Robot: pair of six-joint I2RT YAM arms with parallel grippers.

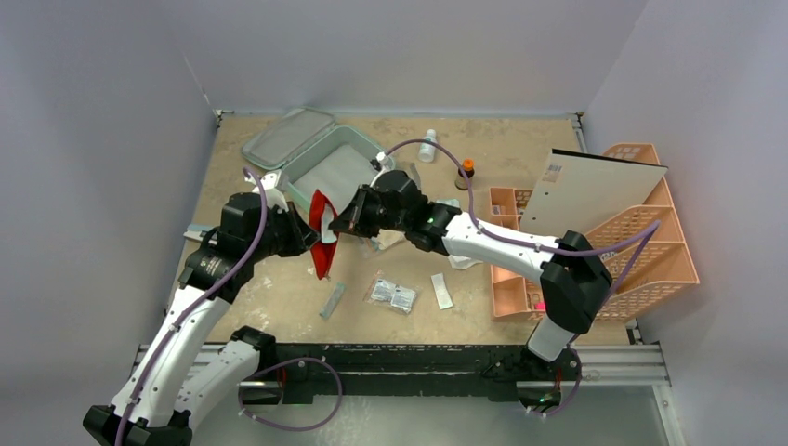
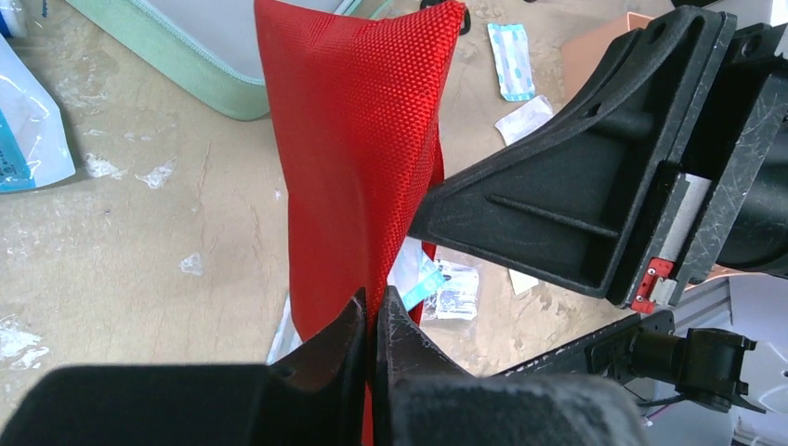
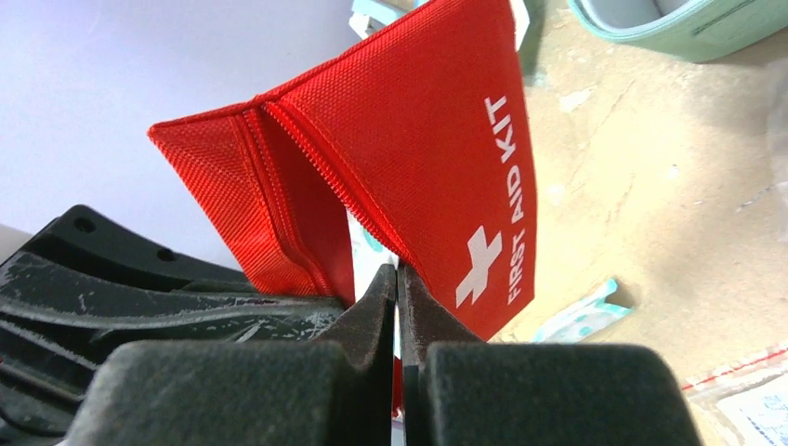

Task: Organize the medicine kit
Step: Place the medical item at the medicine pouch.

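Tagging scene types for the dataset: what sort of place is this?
Probably a robotics lab test cell, not a clinic: plain grey partition walls box in a scuffed wooden tabletop, with a black mounting rail along its near edge.

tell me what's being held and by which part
The red first aid pouch, pinched by the left end effector on one fabric edge, and a white packet going into it, held by the right end effector.
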